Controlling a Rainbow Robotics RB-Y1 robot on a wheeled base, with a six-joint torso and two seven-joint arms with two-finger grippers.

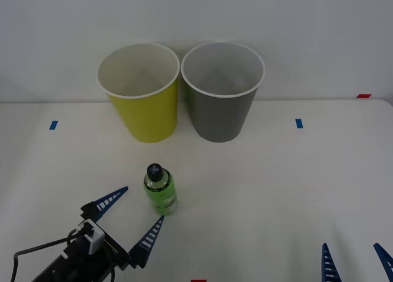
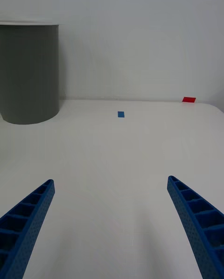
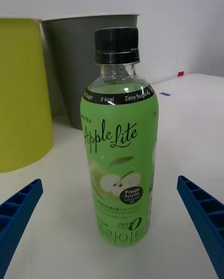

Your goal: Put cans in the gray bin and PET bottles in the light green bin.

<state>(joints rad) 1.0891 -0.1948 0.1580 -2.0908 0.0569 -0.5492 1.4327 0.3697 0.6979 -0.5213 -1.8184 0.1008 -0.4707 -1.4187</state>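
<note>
A small clear PET bottle (image 1: 161,193) (image 3: 119,157) with a green label and a black cap stands upright on the white table. My left gripper (image 1: 136,215) (image 3: 109,241) is open just in front of it, one blue finger on each side, not touching. The light green bin (image 1: 142,93) (image 3: 21,92) and the gray bin (image 1: 221,93) (image 3: 74,69) (image 2: 29,71) stand side by side at the back, both upright. My right gripper (image 1: 356,262) (image 2: 112,232) is open low at the front right with nothing between its fingers. No cans show.
Blue tape marks (image 1: 53,125) (image 1: 299,123) (image 2: 121,114) lie on the table at left and right, and a red mark (image 1: 363,96) (image 2: 188,99) sits at the far right edge. A white wall stands behind the bins.
</note>
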